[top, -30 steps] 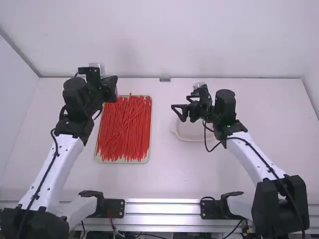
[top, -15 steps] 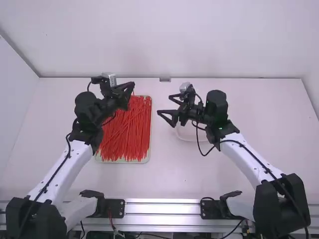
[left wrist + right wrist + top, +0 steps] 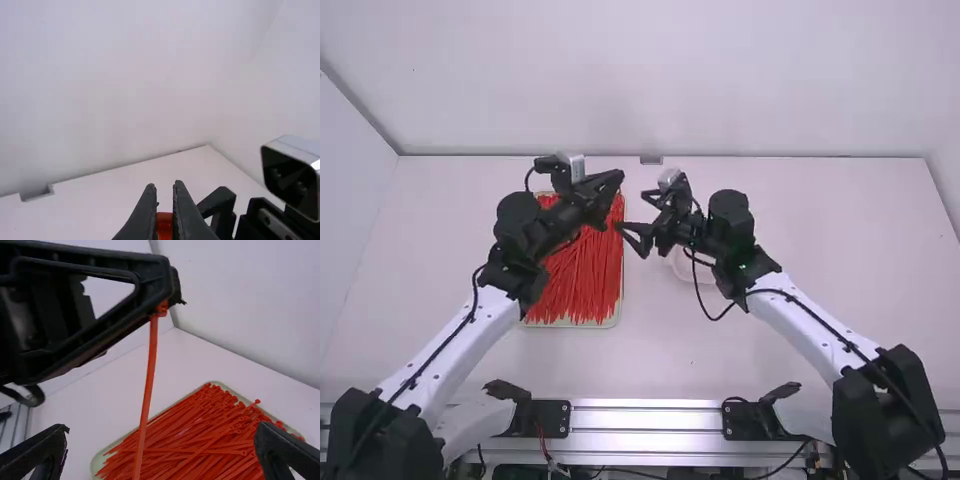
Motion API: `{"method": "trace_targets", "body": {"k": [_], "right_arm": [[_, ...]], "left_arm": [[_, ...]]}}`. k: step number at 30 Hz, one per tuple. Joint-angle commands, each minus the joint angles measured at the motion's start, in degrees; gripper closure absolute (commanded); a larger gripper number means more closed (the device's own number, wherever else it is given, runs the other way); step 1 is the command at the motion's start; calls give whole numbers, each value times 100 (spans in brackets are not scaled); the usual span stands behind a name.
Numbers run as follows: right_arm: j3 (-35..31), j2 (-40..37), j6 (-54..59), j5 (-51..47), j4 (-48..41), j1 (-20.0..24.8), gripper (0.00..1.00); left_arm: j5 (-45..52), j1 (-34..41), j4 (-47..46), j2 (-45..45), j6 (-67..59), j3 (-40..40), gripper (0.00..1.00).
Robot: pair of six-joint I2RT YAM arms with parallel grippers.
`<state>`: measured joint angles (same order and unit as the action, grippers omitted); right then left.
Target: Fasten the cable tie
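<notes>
My left gripper (image 3: 610, 185) hangs above the far right corner of the tray (image 3: 568, 323), shut on the head end of one red cable tie (image 3: 149, 380). The tie hangs straight down from its fingertips (image 3: 150, 200), and a bit of red (image 3: 163, 224) shows between them. My right gripper (image 3: 632, 222) is just to the right of it and slightly lower, open wide with nothing in it. In the right wrist view its own gripper (image 3: 160, 432) spans either side of the dangling tie without touching it. The left gripper (image 3: 100, 305) looms close overhead there.
The tray is heaped with many loose red cable ties (image 3: 575, 265). A clear container (image 3: 682, 268) sits on the table behind the right arm's wrist, partly hidden. White walls bound the table at the back and left.
Both arms have swung toward the middle. The left gripper moved right with the tie in it. The right gripper moved left and now faces it closely.
</notes>
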<state>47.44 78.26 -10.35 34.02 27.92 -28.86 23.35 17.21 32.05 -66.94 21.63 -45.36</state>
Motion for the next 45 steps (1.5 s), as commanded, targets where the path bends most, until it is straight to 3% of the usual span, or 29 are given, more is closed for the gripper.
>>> {"method": "trace_targets", "body": {"k": [1, 5, 9, 10, 16, 22, 25, 32, 34, 35, 36, 42, 45], "right_arm": [[203, 28, -39, -448, 42, -107, 1], [203, 28, -35, -597, 92, -203, 4], [203, 28, -35, -555, 162, -188, 20], [203, 28, -28, -560, 170, -188, 35], [203, 28, -13, -557, 170, -195, 72], [203, 28, -15, -555, 173, -190, 77], [203, 28, -17, -555, 173, -195, 99], [203, 28, -9, -540, 168, -195, 100], [203, 28, 79, -540, 166, -186, 100], [203, 28, 138, -533, 162, -146, 100], [203, 28, 138, -527, 153, -125, 100], [203, 28, 138, 319, 212, 354, 100], [203, 28, 136, 861, 210, 702, 100]], "left_arm": [[37, 85, 107, 114, 109, 35, 98], [125, 83, 190, 116, 136, 35, 98], [127, 85, 181, 114, 129, 35, 98], [125, 83, 181, 114, 131, 39, 98], [127, 85, 155, 114, 201, 44, 98], [127, 85, 144, 114, 247, 44, 98], [129, 85, 138, 114, 260, 44, 98], [164, 85, 155, 114, 258, 44, 98], [122, 79, 164, 116, 260, 44, 85], [125, 81, 168, 116, 236, 44, 72], [129, 81, 166, 116, 199, 44, 68], [179, -72, 116, 116, 42, 44, 60], [341, -208, 111, 116, 42, 44, 45]]}}
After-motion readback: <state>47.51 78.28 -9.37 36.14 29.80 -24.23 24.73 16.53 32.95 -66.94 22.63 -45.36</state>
